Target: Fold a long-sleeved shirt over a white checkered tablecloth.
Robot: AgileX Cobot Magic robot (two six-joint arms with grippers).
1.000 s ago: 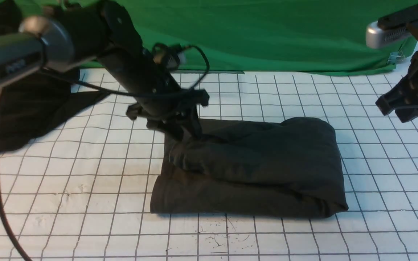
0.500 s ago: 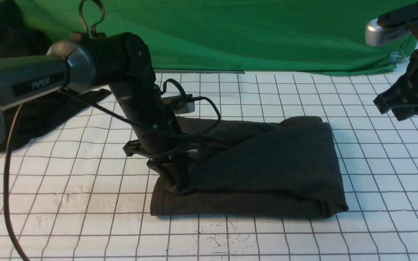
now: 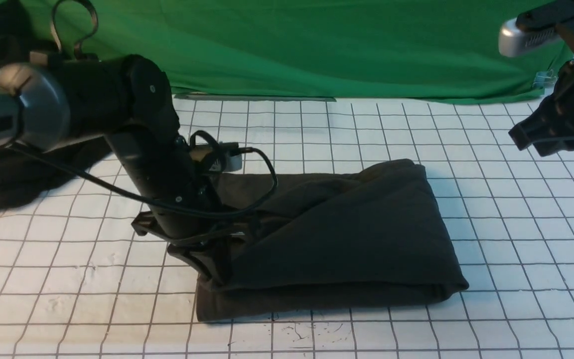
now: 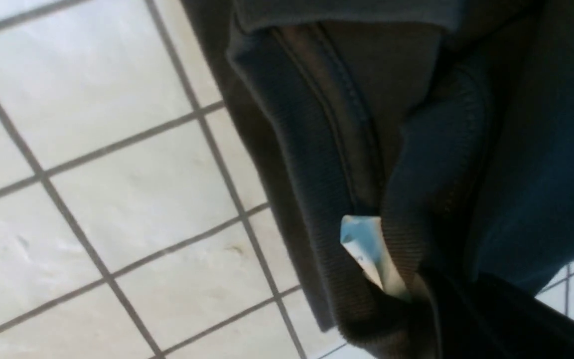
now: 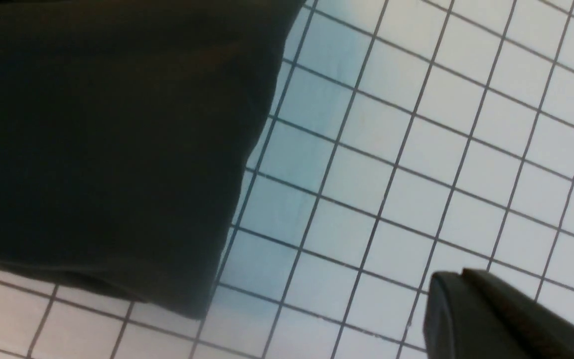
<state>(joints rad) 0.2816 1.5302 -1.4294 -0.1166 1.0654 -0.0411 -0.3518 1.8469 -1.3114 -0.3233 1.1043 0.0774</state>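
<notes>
The dark charcoal long-sleeved shirt [image 3: 347, 239] lies folded into a thick bundle on the white checkered tablecloth [image 3: 516, 249]. My left gripper [image 3: 217, 271] is down at the bundle's near-left corner, shut on the shirt's top layer. In the left wrist view the ribbed collar [image 4: 317, 164] and the white neck label [image 4: 366, 249] are pinched in that gripper [image 4: 426, 294]. My right gripper [image 3: 546, 137] hangs shut above the cloth at the far right, holding nothing; its view shows the shirt's edge [image 5: 117, 149] and its fingertips [image 5: 446, 294] together.
A large heap of dark cloth lies at the far left behind the left arm. The green backdrop [image 3: 342, 45] closes off the rear. A black cable [image 3: 262, 169] loops from the left wrist over the shirt.
My left gripper has pulled the shirt's top layer from the back towards the near-left corner and lowered. The whole bundle has shifted a little left and forward. The right arm barely moved.
</notes>
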